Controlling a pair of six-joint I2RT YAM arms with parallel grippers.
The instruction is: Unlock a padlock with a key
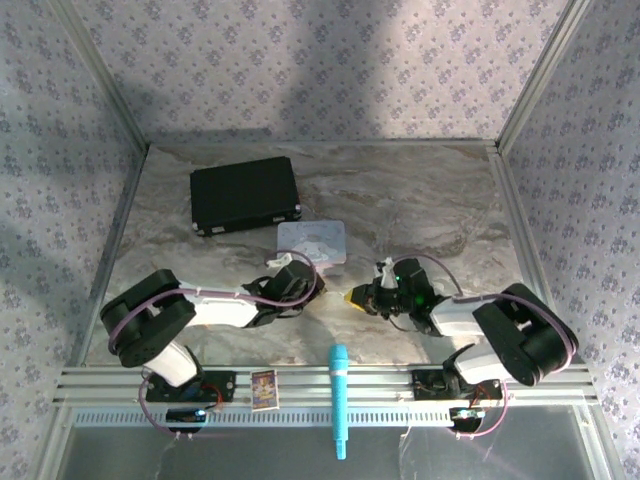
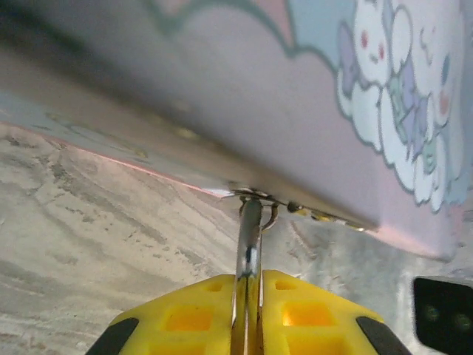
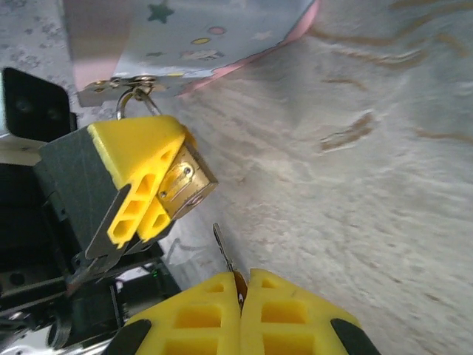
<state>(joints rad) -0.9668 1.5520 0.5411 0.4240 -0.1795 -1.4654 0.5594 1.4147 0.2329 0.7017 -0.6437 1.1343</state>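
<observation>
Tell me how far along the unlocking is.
Done: left jaws clamp the padlock, which hangs on the hasp of the tin; right jaws pinch the key. In hand: key tip just short of the padlock, not inserted. Left: insert, turn, spring it open.

One padlock point(image 3: 185, 185), one key point(image 3: 223, 251), one tin point(image 1: 312, 243), one black case point(image 1: 246, 194), one teal stick-shaped object point(image 1: 339, 398), one card point(image 1: 264, 388), two grippers point(image 2: 250, 296) point(image 3: 240, 288)

Enclosure interior. A marbled grey-beige table point(image 1: 420, 200) is bounded by a back wall point(image 1: 320, 60), left wall point(image 1: 50, 200) and right wall point(image 1: 590, 180), all papered in a pale lilac floral print. Metal posts point(image 1: 100, 75) mark the rear corners. A slotted aluminium rail point(image 1: 100, 385) edges the near side. A soft shadow crosses the back wall.
</observation>
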